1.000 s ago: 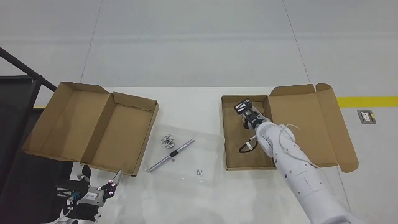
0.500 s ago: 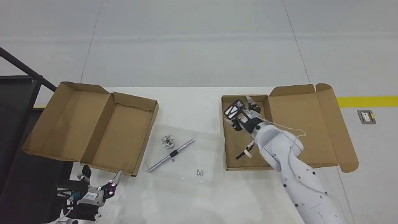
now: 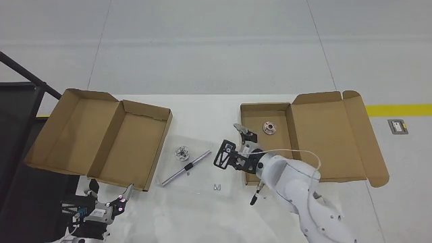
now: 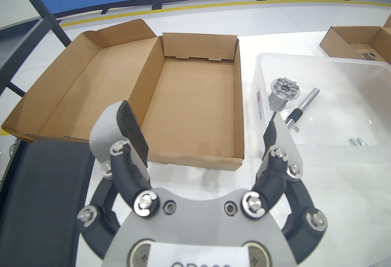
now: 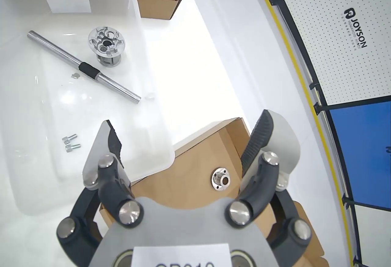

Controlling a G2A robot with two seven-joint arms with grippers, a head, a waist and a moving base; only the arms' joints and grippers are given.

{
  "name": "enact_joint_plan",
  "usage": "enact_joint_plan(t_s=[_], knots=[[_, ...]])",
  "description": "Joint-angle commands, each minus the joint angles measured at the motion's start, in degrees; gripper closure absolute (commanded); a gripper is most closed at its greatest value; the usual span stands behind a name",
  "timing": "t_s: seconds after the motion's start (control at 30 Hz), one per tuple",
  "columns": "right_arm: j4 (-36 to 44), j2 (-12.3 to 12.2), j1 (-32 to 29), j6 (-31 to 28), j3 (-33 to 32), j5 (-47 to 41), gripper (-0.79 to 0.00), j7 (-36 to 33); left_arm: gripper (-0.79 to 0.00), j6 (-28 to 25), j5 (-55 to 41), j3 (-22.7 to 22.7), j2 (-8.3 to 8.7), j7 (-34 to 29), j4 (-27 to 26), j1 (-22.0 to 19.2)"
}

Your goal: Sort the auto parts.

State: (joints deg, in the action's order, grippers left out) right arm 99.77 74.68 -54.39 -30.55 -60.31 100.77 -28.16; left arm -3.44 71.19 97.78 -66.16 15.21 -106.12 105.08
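two grippers, both with jaws wide open and holding nothing. the right gripper [image 5: 186, 120] hangs over where the clear tray [image 5: 134, 5] meets the right box [image 5: 189, 182]. one small round metal part [image 5: 220, 179] lies in that box. a rod [image 5: 82, 66], a toothed hub [image 5: 107, 46] and two tiny screws [image 5: 71, 142] lie in the tray. the left gripper [image 4: 198, 113] is near the left box [image 4: 195, 103].

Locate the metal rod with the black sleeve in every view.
Top view: the rod lies slantwise in the clear bin, in the half away from the arm.
Left wrist view: the rod lies in the bin, one end behind a pincer fingertip.
Right wrist view: the rod lies slantwise across the bin floor.
Shared landmark: the round toothed hub standing right beside the rod.
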Motion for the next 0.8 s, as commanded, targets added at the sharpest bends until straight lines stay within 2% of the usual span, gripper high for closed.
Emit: enact_joint_plan(t_s=[0.0,0.1,0.17,0.23,0.4,0.57,0.63,0.77], knots=[[0.0,0.0,0.0,0.0,0.0,0.0,-0.785,0.0,-0.785,0.0,0.0,0.0,0.00,0.0,0.0,0.0],[0.0,0.0,0.0,0.0,0.0,0.0,-0.785,0.0,-0.785,0.0,0.0,0.0,0.00,0.0,0.0,0.0],[0.6,-0.1,-1.0,0.4,-0.1,-0.2,-0.785,2.3,-0.785,0.0,0.0,0.0,0.00,0.0,0.0,0.0],[-0.2,-0.2,-0.5,-4.0,1.2,0.4,-0.785,3.6,-0.785,0.0,0.0,0.0,0.00,0.0,0.0,0.0],[-7.6,1.4,6.1,-10.6,8.4,-1.2,-0.785,2.0,-0.785,0.0,0.0,0.0,0.00,0.0,0.0,0.0],[-18.9,4.1,13.5,-13.5,15.2,-5.4,-0.779,-2.2,-0.785,0.0,0.0,0.0,0.00,0.0,0.0,0.0],[-22.9,5.1,15.8,-14.7,17.1,-7.7,-0.693,-3.1,-0.785,0.0,0.0,0.0,0.00,0.0,0.0,0.0],[-28.4,6.8,19.0,-16.5,19.9,-11.0,-0.643,-4.8,-0.785,0.0,0.0,0.0,0.00,0.0,0.0,0.0]])
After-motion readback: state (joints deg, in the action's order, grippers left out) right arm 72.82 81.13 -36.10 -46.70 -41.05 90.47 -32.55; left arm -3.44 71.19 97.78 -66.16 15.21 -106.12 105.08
